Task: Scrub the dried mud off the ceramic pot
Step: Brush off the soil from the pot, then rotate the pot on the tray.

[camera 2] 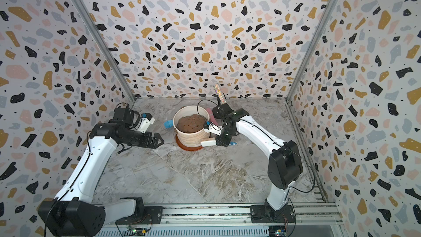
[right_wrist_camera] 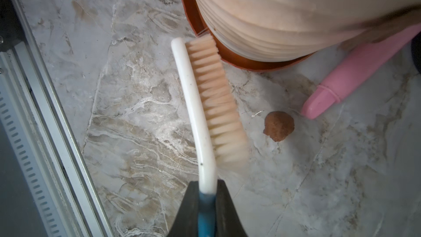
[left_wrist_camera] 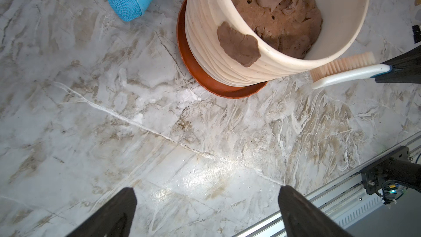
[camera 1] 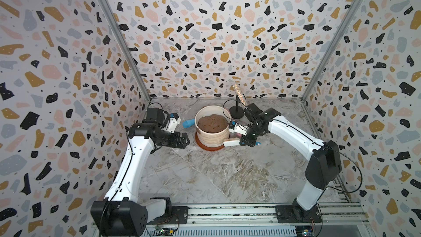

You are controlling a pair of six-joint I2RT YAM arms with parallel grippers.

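Cream ceramic pot (left_wrist_camera: 201, 33), brown dried mud (left_wrist_camera: 238, 44), orange saucer (left_wrist_camera: 227, 88), terrazzo-patterned walls (camera 1: 205, 30).

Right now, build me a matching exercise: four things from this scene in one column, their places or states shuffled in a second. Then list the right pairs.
1. brush
2. dried mud patch
3. saucer
4. left claw

A. open, holding nothing
B. beneath the ceramic pot
C. clamped in the right claw
D. stuck on the ceramic pot's outer wall near the rim

Pairs: 1-C, 2-D, 3-B, 4-A
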